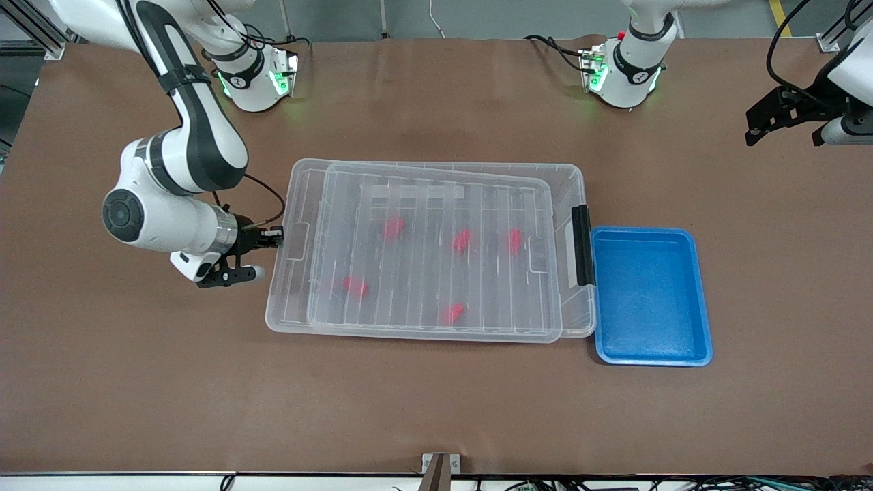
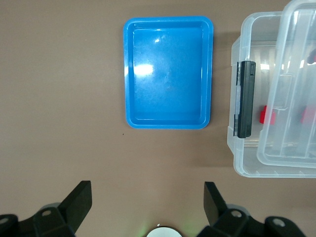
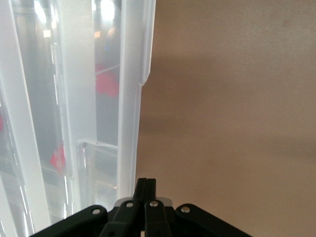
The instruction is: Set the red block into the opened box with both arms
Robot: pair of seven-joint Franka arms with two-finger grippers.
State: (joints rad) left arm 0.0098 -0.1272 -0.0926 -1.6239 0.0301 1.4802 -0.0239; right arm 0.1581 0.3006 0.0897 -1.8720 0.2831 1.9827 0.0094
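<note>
Robot lab: bench-mounted arms [image 1: 198,136]

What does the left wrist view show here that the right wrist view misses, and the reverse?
Only the left wrist view shows the blue tray, the box's black latch bar and the open left gripper up over bare table. Only the right wrist view shows the shut right gripper at the box's short end, the one toward the right arm's end of the table. Both show the clear box with its ribbed lid lying on it, red blocks inside, and the brown table.
</note>
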